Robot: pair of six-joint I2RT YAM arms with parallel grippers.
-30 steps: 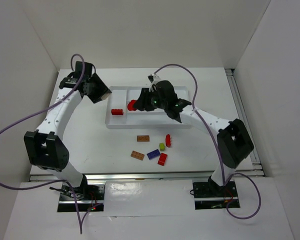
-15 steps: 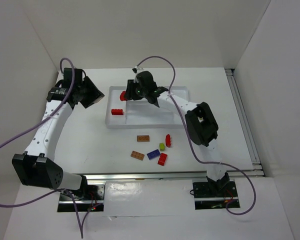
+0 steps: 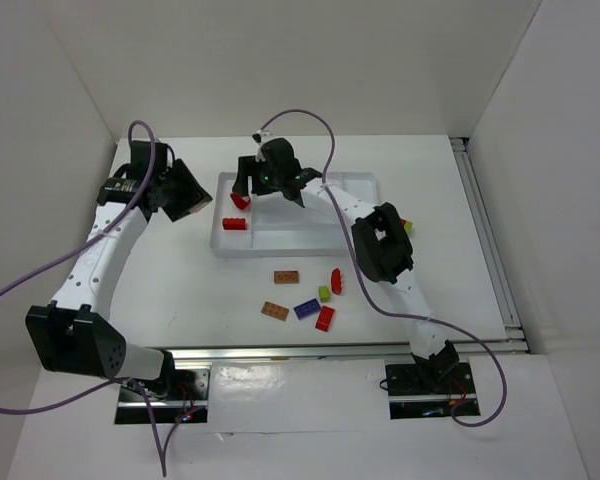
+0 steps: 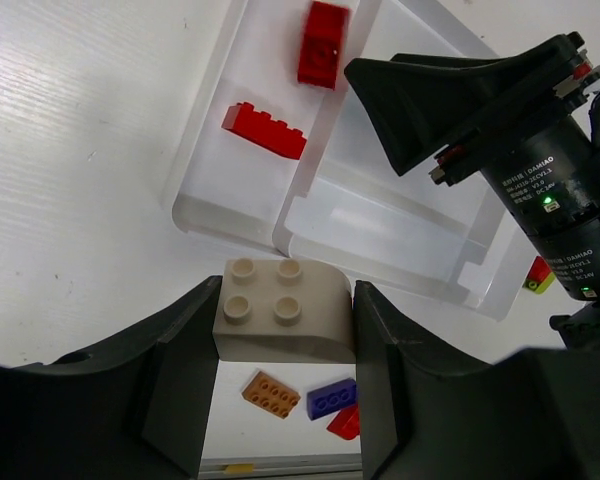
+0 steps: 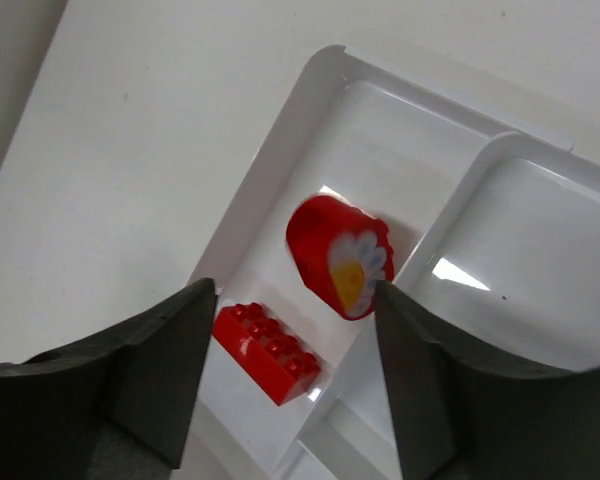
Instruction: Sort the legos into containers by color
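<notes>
Right wrist view: the right pincer (image 5: pixel 292 290) gapes wide over the tray (image 5: pixel 380 140). A red flower piece (image 5: pixel 337 255) sits in the slot beneath, touching neither finger, with a red brick (image 5: pixel 268 353) nearby. The left pincer (image 4: pixel 283 335) is clamped on a cream brick (image 4: pixel 283 310), tray just ahead.

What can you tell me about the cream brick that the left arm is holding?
The cream brick looks like smooth matte plastic: a squarish block with four round studs in a two-by-two square on top and one side curving down. The left pincer grips it by two opposite sides, one dark finger on each, studs facing the wrist camera. It hangs over the table beside the white tray, touching only the fingers.
</notes>
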